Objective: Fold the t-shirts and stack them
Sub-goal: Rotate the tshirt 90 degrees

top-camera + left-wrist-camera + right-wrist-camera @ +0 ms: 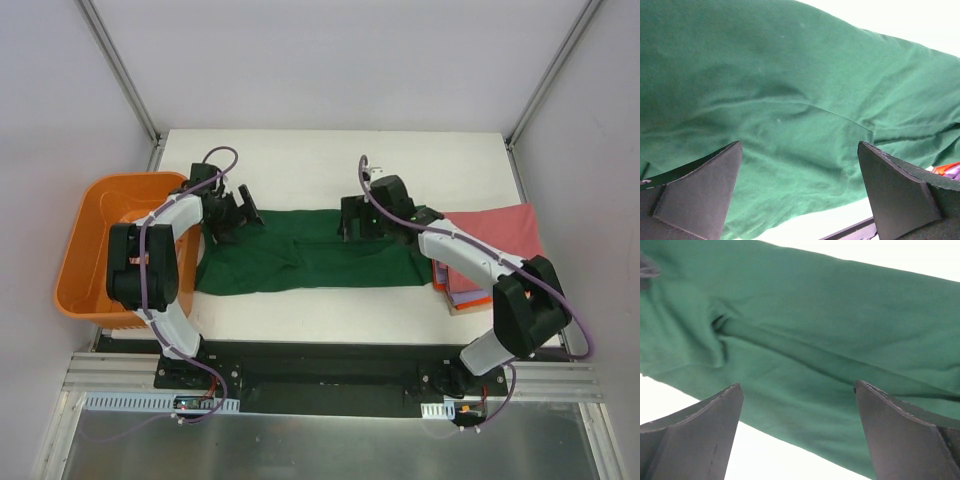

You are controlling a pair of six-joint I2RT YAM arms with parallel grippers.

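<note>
The dark green t-shirt (310, 260) lies folded into a long band across the middle of the white table. It fills the left wrist view (790, 90) and the right wrist view (830, 340). My left gripper (232, 213) is open and empty over the shirt's far left end. My right gripper (356, 220) is open and empty over the shirt's far edge, right of centre. A stack of folded shirts sits at the right, pink-red (500, 235) on top, with lavender (470, 297) and orange edges showing below.
An orange plastic basket (85, 250) stands on the table's left end beside the left arm. The white table (330, 165) has bare surface behind the shirt. Grey walls and metal frame posts enclose the back.
</note>
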